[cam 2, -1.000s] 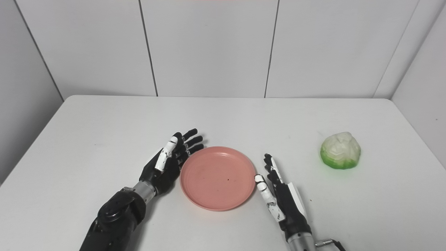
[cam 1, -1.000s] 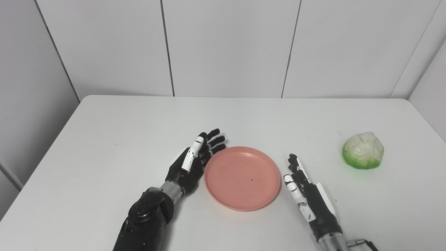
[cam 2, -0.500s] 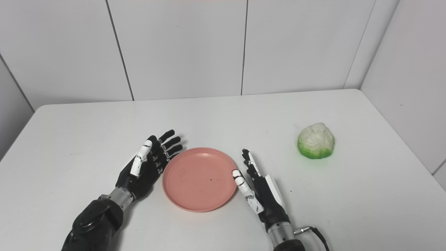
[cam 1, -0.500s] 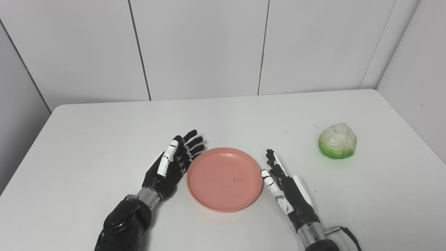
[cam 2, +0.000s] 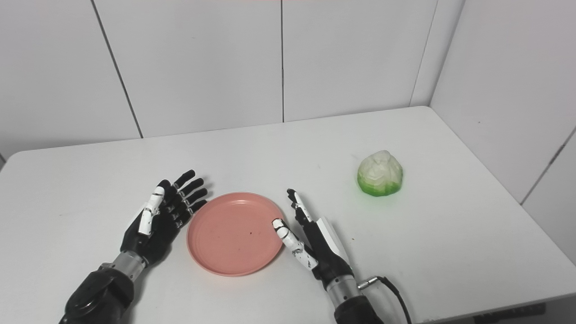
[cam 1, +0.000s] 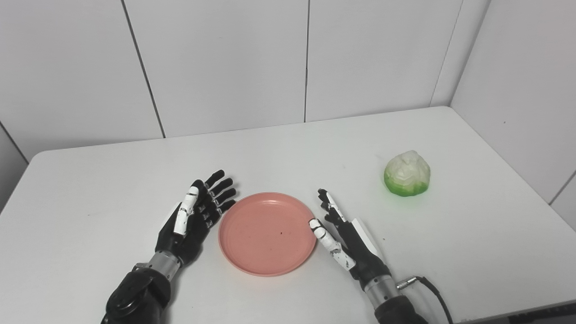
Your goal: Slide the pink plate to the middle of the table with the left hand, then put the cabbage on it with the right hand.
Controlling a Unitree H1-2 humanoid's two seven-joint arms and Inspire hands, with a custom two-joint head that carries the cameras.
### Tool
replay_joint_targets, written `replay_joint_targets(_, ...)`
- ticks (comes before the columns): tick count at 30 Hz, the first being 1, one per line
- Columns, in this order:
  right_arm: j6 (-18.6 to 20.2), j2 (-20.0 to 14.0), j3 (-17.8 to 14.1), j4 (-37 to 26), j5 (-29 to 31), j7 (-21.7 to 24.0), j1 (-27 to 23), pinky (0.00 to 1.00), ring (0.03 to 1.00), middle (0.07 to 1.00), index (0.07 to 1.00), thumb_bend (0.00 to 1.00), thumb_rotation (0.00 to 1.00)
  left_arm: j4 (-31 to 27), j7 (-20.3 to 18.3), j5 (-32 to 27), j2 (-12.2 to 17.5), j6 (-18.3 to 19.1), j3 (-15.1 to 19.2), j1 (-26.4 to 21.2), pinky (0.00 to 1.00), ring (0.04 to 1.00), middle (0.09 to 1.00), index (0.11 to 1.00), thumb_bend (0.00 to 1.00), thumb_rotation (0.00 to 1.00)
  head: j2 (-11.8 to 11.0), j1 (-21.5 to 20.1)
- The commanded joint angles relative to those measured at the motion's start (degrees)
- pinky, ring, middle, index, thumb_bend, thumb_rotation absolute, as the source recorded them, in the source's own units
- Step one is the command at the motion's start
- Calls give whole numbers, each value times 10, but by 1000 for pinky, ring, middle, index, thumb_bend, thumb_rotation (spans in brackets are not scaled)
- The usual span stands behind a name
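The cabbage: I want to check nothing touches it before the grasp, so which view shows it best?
The right eye view. There the cabbage sits nearer the picture's middle, with bare table visible all round it and the right hand well short of it. The left eye view shows the same cabbage whole, only closer to the right edge.

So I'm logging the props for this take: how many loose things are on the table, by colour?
Pink: 1, the plate
Green and white: 1, the cabbage
Total: 2
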Motion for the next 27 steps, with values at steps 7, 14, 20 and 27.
replay_joint_targets(7,-27,-5,-23,-78,-49,-45,-35,789,858,874,882,511,808,54,-2,4,8,14,5,12,862,879,891,880,490,1000,-9,-20)
replay_joint_targets(14,-9,-12,-35,-126,-68,-39,-58,735,816,844,845,576,768,74,-13,0,11,3,12,7,848,871,885,873,486,1000,-14,-32)
replay_joint_targets(20,-10,-19,-41,-150,-77,-32,-84,740,811,836,838,650,712,87,-19,2,12,-6,12,5,857,871,884,870,490,1000,-17,-39)
replay_joint_targets(27,-15,-36,-48,-153,-110,-38,-117,710,788,819,830,726,567,91,-19,2,11,-7,12,4,852,867,879,863,496,1000,-18,-45)
